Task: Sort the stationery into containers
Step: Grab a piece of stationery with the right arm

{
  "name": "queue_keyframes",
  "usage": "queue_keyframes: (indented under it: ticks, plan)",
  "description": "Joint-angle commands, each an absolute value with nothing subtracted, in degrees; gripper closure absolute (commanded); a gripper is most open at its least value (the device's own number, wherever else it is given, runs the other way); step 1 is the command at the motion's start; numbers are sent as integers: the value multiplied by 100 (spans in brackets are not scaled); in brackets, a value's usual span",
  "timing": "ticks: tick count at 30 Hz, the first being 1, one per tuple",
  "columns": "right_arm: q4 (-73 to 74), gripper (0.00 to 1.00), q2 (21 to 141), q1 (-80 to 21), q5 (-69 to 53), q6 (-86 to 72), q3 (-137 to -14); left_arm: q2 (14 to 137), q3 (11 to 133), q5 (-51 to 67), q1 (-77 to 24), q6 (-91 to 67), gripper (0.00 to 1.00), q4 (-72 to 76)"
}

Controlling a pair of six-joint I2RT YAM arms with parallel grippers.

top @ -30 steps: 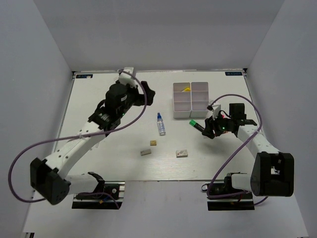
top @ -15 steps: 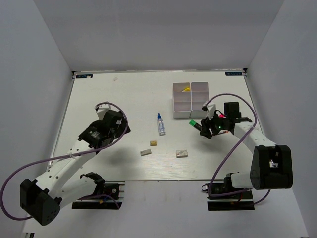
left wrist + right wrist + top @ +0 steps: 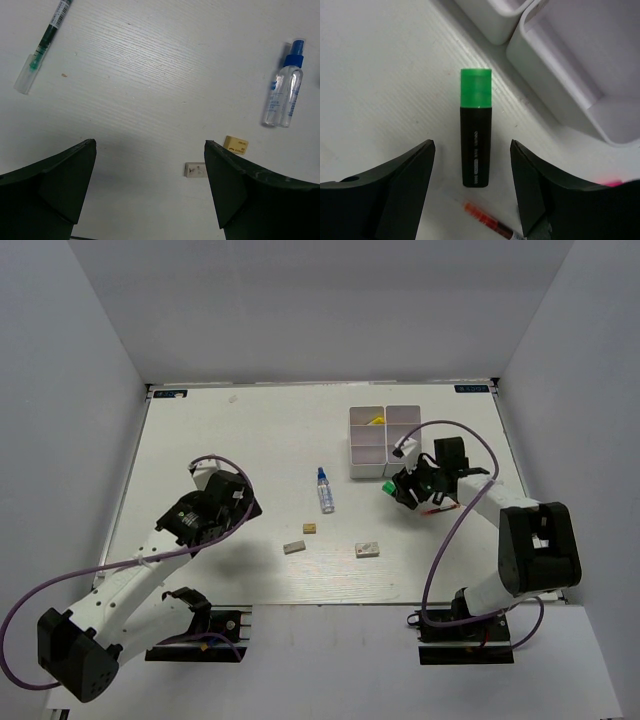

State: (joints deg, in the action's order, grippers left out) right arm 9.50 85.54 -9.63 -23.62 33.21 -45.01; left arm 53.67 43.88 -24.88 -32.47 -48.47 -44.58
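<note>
Highlighter [image 3: 475, 127], green cap and black barrel, lies flat on the worktop [image 3: 380, 75] just beside the tray [image 3: 555, 85], cap end nearest it. Your right tool [image 3: 472, 150] stands open over it, one finger on either side of the barrel. There is a gap on both sides and neither finger touches. Red pen [image 3: 487, 220] lies at an angle just beyond the barrel's butt end.

In the top view, the tray's six compartments form a two-by-three grid right of centre near the far edge of the worktop. A yellow item [image 3: 377, 420] sits in the far left compartment.

Your left tool [image 3: 150, 147] hangs open above bare worktop, holding nothing. Ahead of it you see a clear-capped pen [image 3: 44, 45] at upper left and a blue-capped bottle [image 3: 282, 95] lying at right. A tan eraser [image 3: 235, 144] lies near a white eraser [image 3: 195, 169]. A third eraser [image 3: 367, 549] lies apart from these, to their right in the top view.
</note>
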Motion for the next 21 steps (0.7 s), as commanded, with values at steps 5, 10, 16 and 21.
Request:
queue_keyframes:
  ticks: [5,10,16,21]
  plan:
    - [589,33,8903,-1195,-2075,3340,-4790,5247,4386,-2452,-3226,-4904,2,-4447]
    - [475,36,8965,-1344,-1881,3340,-4623,5247,4386,-2391,-3226,-4904,2,-4447]
    - [536,42,9123,-1371,-1881,3349,-4544,5361,4386,-1803,-3226,-4546,2,-3833]
    - [545,44,9176,-1415,-1907,3410,-4465,5537,4386,-1424,-3226,-4412,2,-3578]
